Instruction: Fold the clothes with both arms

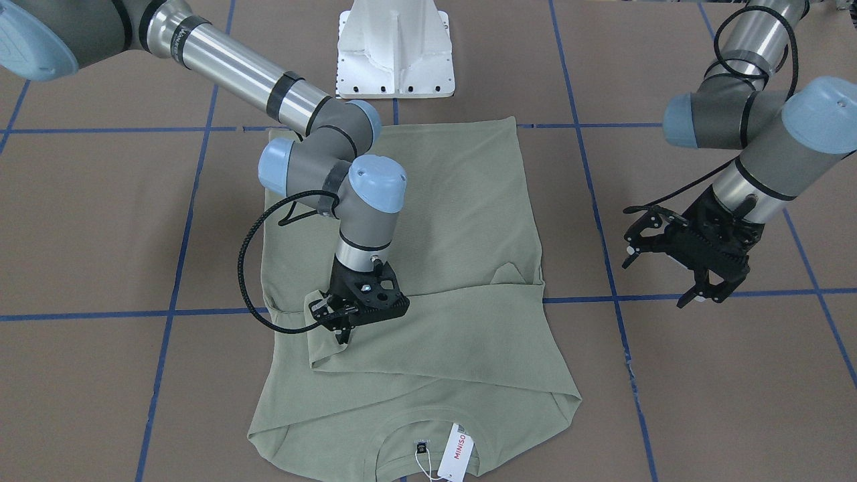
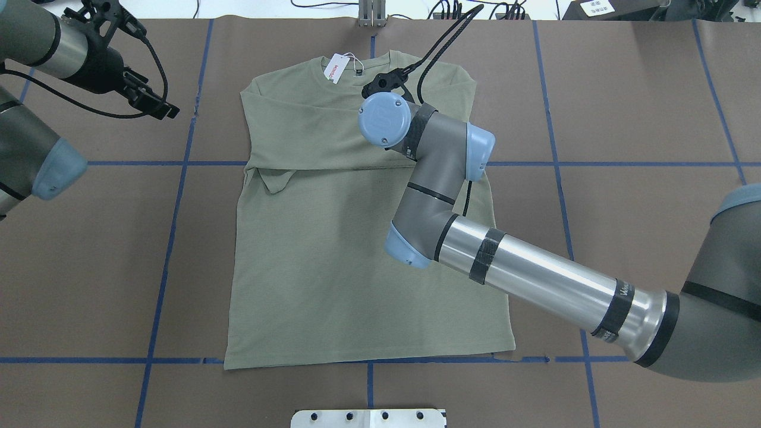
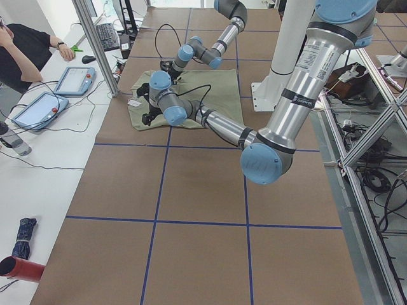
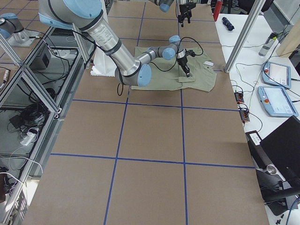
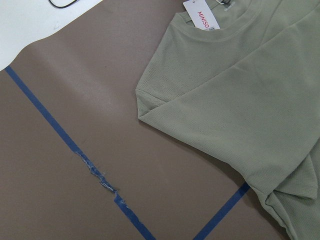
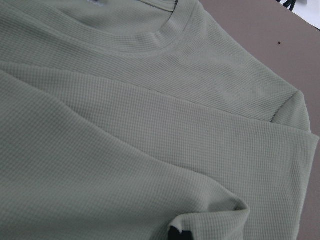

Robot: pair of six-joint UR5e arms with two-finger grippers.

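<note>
The white hang tag (image 1: pixel 456 450) at the round neck lies closest in the front-facing view. Behind it the sage-green shirt (image 1: pixel 455 221) is spread flat in the middle of the table (image 1: pixel 736 402), hem toward the white pedestal (image 1: pixel 395 53). One sleeve (image 1: pixel 469 328) is folded across the chest. The right end effector (image 1: pixel 339 323) stands on its end, jaws apparently closed on the cloth — the wrist view shows fabric bunched around a black fingertip. It should let go only when the cuff lies inside the shirt's side edge, then rise straight up to avoid dragging. The left end effector (image 1: pixel 663 264) hangs spread open, holding nothing, well apart over bare table — there is room on both sides.
</note>
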